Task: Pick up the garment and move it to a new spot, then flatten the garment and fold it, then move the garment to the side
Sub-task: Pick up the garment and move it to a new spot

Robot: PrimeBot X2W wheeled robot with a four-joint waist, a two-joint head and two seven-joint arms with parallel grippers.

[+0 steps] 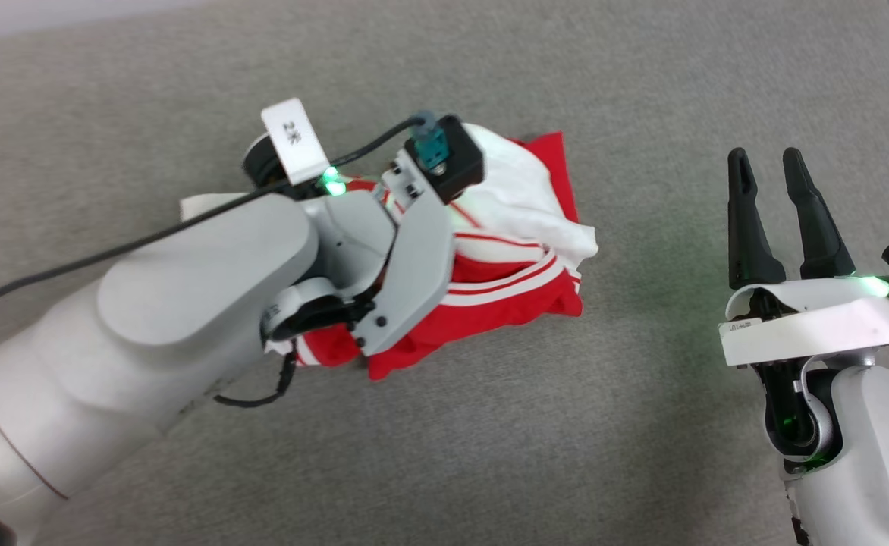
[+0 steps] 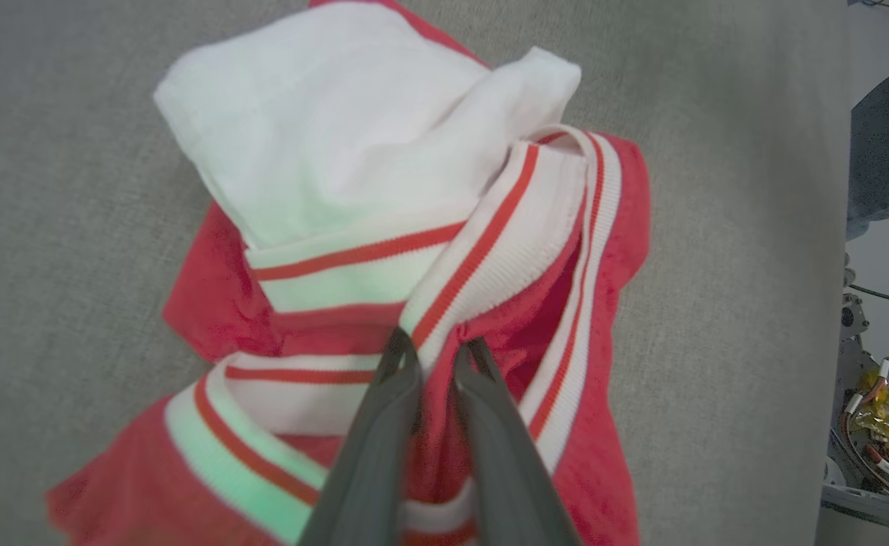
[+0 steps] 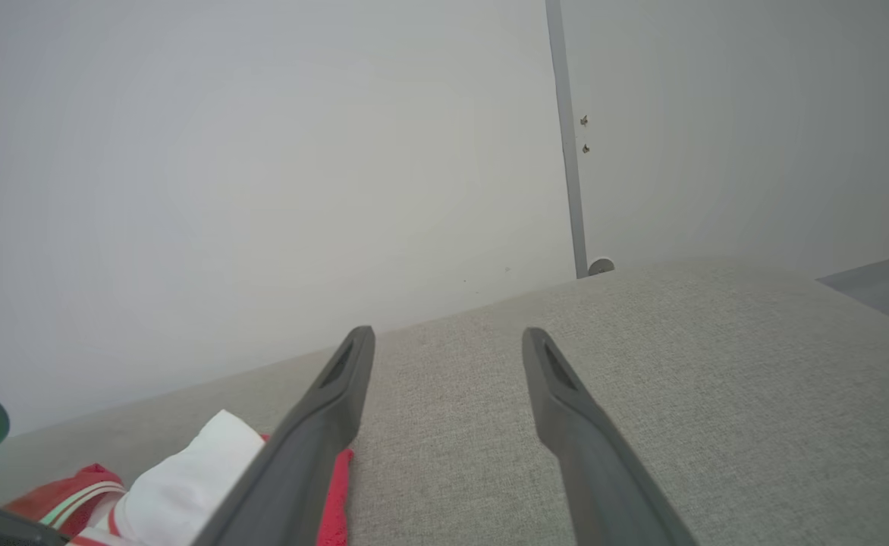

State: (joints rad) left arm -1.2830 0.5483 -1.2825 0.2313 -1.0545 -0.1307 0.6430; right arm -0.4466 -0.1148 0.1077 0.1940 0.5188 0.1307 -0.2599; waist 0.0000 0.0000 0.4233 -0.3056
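While the left arm (image 1: pixel 209 303) covers much of the crumpled garment (image 1: pixel 520 250), left gripper (image 2: pixel 435 350) pinches its striped trim (image 2: pixel 490 250); right gripper (image 1: pixel 767 155) spread wide, empty, well aside.

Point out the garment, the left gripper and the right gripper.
garment (image 2: pixel 323 136): left wrist view, on the white sleeve cloth.
left gripper (image 2: pixel 437 343): left wrist view, midway between its fingertips, which pinch the garment.
right gripper (image 1: pixel 765 156): head view, midway between its open fingertips.
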